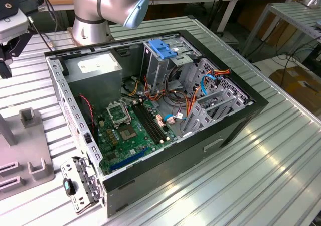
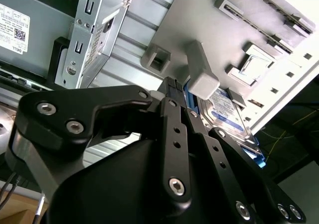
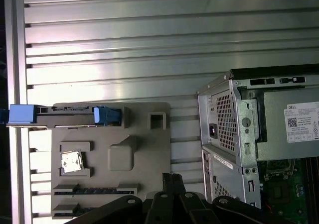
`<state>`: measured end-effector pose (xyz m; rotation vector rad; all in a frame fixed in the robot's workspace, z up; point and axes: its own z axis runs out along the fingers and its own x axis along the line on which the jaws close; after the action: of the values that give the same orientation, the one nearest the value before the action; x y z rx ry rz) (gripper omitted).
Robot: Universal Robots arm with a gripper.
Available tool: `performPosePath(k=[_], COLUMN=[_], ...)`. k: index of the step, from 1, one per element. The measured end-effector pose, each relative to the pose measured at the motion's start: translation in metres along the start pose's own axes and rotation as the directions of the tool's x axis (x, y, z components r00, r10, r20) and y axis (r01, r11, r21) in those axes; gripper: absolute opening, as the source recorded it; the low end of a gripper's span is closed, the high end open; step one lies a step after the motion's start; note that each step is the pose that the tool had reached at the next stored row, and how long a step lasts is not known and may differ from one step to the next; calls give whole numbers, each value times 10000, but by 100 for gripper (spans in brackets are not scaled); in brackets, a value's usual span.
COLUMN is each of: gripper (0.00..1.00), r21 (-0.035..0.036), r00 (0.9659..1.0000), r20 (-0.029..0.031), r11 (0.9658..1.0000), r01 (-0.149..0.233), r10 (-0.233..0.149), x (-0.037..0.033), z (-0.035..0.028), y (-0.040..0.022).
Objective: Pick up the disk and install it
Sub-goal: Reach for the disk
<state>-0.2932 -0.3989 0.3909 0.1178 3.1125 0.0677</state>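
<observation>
Gripper [image 3: 172, 178] poised over one end of a grey holder plate [image 3: 144, 144], as seen in the first wrist view. The black fingers [image 2: 172, 112] stand close together, almost touching, with nothing between them. The disk [image 3: 65, 116] stands on its long edge in a slot at the plate's opposite end, well apart from the fingers; its blue frame shows at both ends. In the second wrist view the disk's white label with a blue band appears beyond a raised grey block [image 2: 202, 72] of the plate. A small silver chip [image 3: 71, 162] lies in a recess of the plate. The plate rests on the ribbed metal surface [image 1: 261, 186] beside an open computer case [image 1: 175, 173], on the exterior view's left of it. Inside the case are a green circuit board [image 1: 128, 135], a grey box with a white sticker [image 1: 95, 68] and a metal drive cage [image 1: 155, 70] topped by a blue latch piece [image 1: 163, 47]. The arm [image 1: 108, 0] rises from the surface on the far side of the case in the exterior view.
</observation>
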Motion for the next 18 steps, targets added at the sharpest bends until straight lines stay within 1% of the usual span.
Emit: performPosePath(k=[11, 15, 18], gripper=[11, 11, 11], r21=[0, 0, 0], r00=[10000, 10000, 10000], r20=[0, 0, 0], r11=[10000, 10000, 10000], r01=[-2, -1, -1], r10=[2, 1, 1], x=[8, 49, 107], z=[0, -1, -3], y=[-1, -4, -8])
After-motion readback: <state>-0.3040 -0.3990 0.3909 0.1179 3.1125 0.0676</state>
